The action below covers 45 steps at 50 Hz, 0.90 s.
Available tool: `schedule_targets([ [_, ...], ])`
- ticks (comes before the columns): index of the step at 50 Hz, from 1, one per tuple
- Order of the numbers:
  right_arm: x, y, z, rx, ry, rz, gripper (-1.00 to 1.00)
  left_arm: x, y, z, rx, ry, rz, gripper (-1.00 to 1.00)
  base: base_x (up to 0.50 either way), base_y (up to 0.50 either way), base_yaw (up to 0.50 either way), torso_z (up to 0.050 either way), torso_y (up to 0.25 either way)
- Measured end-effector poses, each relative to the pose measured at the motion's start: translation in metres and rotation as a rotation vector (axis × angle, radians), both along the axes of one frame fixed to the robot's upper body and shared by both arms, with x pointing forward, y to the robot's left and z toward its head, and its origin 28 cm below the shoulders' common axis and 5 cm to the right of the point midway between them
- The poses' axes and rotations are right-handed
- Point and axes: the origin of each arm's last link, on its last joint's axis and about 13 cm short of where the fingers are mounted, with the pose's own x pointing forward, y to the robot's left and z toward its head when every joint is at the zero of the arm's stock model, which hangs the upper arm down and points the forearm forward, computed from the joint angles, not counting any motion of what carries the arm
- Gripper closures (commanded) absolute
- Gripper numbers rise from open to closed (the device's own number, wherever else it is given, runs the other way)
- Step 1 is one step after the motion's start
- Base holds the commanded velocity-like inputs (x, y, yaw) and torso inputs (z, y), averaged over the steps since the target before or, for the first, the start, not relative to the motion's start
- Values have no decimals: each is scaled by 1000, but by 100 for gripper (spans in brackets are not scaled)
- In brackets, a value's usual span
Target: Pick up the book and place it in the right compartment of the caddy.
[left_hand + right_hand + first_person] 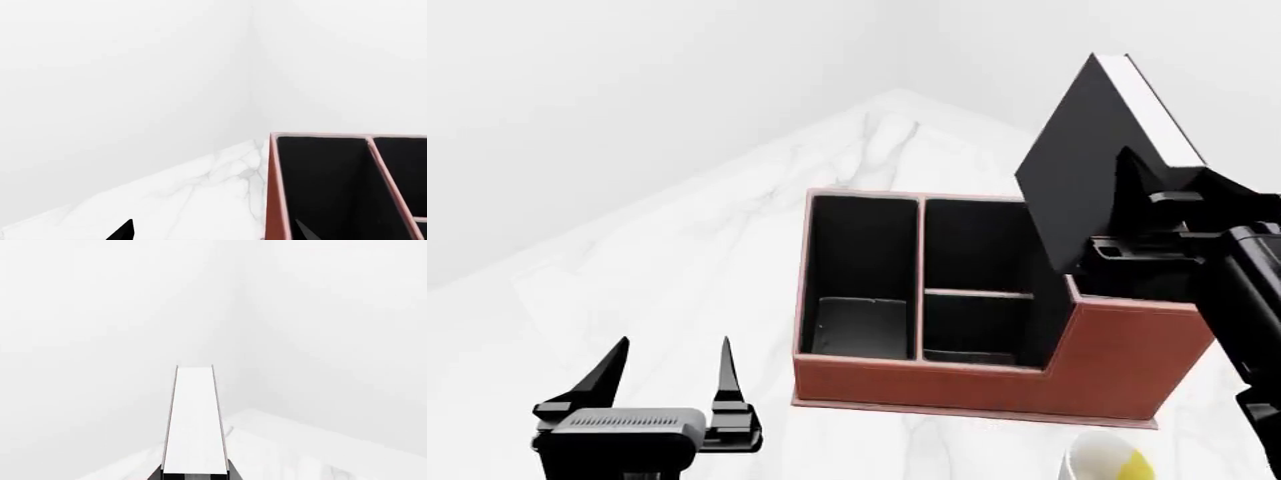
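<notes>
Head view, left to right. Left hand (pixel 667 372), at 7 o'clock: fingers spread wide, holding nothing, above the marble tabletop (pixel 694 250). Caddy (pixel 988 375), centre: reddish-brown, black-lined. Right hand (pixel 1128 215), at 2 o'clock: clamped on the book (pixel 1088 150), which hangs tilted in the air above the right compartment (pixel 1121 285). Mug (pixel 1108 462), at 5 o'clock, near the caddy's front.

Caddy (pixel 275 200) corner w/ black interior on marble table (pixel 187 200), white walls.
</notes>
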Motion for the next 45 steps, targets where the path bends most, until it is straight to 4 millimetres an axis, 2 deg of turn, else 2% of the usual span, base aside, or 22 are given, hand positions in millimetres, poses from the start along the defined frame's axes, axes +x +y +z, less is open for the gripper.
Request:
schedule_targets([
  [9, 19, -4, 11, 2, 17, -93, 100, 0, 0, 0, -1, 2, 1, -100, 0, 0, 0, 0, 1],
  [21, 46, -9, 15, -9, 46, -220, 100, 1, 0, -1, -2, 4, 3, -100, 0, 0, 0, 0, 2],
  [45, 88, -8, 5, -84, 132, -298, 100, 1, 0, -1, -3, 9, 6, -100, 0, 0, 0, 1, 2],
])
